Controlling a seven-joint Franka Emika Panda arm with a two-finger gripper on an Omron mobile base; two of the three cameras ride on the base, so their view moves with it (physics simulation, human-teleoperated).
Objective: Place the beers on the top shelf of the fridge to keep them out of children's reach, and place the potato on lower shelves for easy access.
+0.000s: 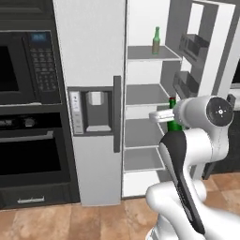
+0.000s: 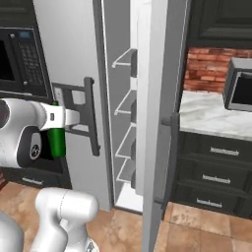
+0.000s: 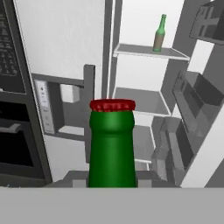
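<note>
The fridge is seen with its right door swung wide and its white-grey interior exposed. On the top shelf the paler olive-green bottle is stood upright near the middle; the rest of that shelf is left bare. The lower shelves are seen bare where they show. Dark grey bins are carried on the inside of the open door. The dark green bottle, red cap uppermost, is held upright in the clenched claw, outside the fridge, in front of the lower shelves' front rims and beside the closed left door's handle. Open room is left between the shelf fronts and the open door.
</note>
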